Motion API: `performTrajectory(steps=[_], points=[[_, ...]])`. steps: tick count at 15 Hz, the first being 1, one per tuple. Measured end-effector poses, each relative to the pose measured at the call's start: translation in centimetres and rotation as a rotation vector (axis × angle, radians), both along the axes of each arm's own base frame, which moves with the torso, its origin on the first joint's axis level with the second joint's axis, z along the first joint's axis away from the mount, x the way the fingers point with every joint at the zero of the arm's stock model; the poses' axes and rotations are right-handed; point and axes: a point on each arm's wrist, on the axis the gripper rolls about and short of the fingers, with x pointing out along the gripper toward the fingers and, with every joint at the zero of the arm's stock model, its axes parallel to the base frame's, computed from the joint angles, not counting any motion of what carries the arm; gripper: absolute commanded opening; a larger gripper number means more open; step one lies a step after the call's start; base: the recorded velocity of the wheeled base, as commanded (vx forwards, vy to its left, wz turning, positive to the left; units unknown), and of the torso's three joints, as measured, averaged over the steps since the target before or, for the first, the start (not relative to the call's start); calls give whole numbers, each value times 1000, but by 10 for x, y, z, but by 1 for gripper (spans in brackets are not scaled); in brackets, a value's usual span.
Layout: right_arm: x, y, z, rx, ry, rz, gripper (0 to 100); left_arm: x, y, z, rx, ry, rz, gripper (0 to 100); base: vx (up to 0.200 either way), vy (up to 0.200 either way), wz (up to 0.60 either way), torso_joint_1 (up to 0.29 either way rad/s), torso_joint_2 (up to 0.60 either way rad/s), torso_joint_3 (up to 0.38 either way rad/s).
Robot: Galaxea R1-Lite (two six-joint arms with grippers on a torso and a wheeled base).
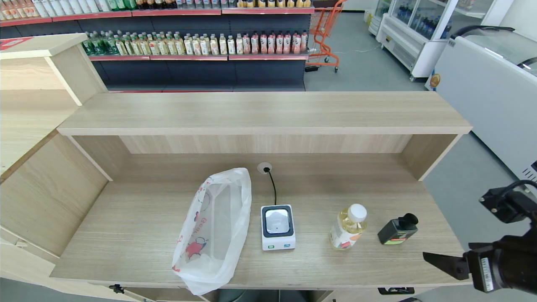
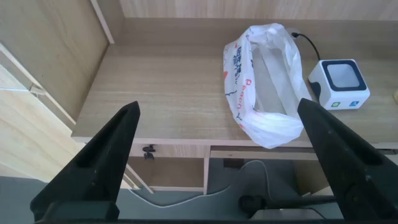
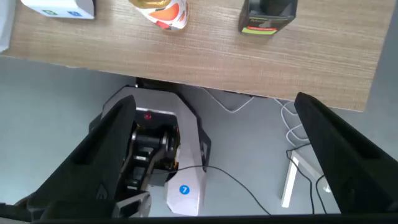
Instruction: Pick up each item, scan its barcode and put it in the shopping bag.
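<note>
wooden counter [image 1: 126,218] with four things in a row

pale wood-grain top, walled at the back and both sides, with a raised ledge [image 1: 264,111] across the back; from the robot's left to right: a white plastic bag [image 1: 214,230] with red print, lying mouth-open and reaching the front edge; just beside it a white scanner [image 1: 277,226] with a dark window, its black cable [image 1: 273,186] running back to a round hole [image 1: 264,168] in the top; well apart, a bottle [image 1: 348,226] of yellow liquid with a white cap; near that, a dark flask [image 1: 397,230] with a black cap
</note>
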Motion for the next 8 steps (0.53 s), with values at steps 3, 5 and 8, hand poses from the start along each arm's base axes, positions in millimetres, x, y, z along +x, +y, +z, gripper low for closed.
performTrajectory(steps=[3, 5, 8], points=[[30, 14, -22, -17, 18, 31, 100, 0, 0, 0, 0, 0, 0, 100, 0, 0, 0, 0, 0, 0], [47, 23, -38, -48, 29, 69, 100, 0, 0, 0, 0, 0, 0, 100, 0, 0, 0, 0, 0, 0], [66, 41, -61, -90, 45, 113, 100, 0, 0, 0, 0, 0, 0, 100, 0, 0, 0, 0, 0, 0]])
